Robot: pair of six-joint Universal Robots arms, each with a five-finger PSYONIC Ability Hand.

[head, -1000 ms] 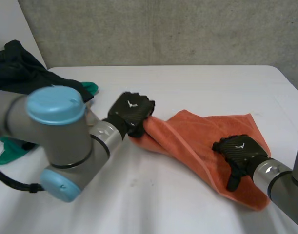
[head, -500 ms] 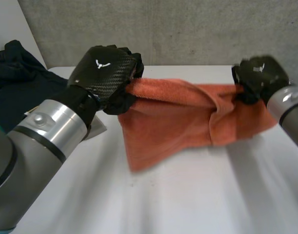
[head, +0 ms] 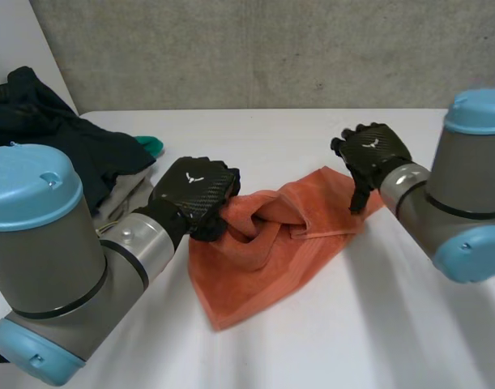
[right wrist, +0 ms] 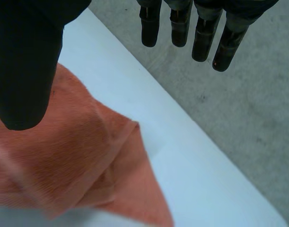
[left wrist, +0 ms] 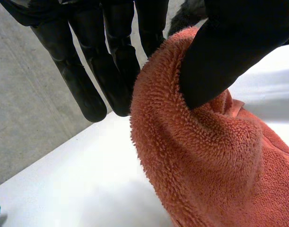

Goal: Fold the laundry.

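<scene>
Head view
Towel: an orange towel (head: 263,251) lies bunched on the white table (head: 312,348), a little toward 12 o'clock from the table's middle; one loose corner points to 6 o'clock and a thick rolled fold runs along its far side
Left hand: the left hand (head: 194,193) sits at the towel's 9 o'clock end, fingers curled into the rolled fold, clenched on the cloth
Right hand: the right hand (head: 375,152) is at the towel's 2 o'clock corner, palm down, thumb hanging toward the cloth; whether it touches cannot be told here
Arms: the left arm (head: 61,267) comes in from 7 o'clock, the right arm (head: 458,203) from 3 o'clock
Other laundry: dark clothes (head: 61,134) are heaped at the table's 10 o'clock corner, with a green cloth (head: 152,146) showing at the heap's edge nearest the towel

Left wrist view
Grasp: the thumb (left wrist: 229,52) presses into a raised ridge of the towel (left wrist: 205,161) and the fingers (left wrist: 111,71) lie against the ridge's other side, so the cloth is pinched between them
Towel: it drops from the pinch down onto the table (left wrist: 64,189)

Right wrist view
Hand state: the fingers (right wrist: 181,26) are straight and well apart from the thumb (right wrist: 23,71), released, with nothing between them
Towel: a flat hemmed corner of the towel (right wrist: 73,161) lies on the table (right wrist: 182,156) under the thumb, near the table's edge; the grey floor (right wrist: 248,118) lies beyond that edge
</scene>
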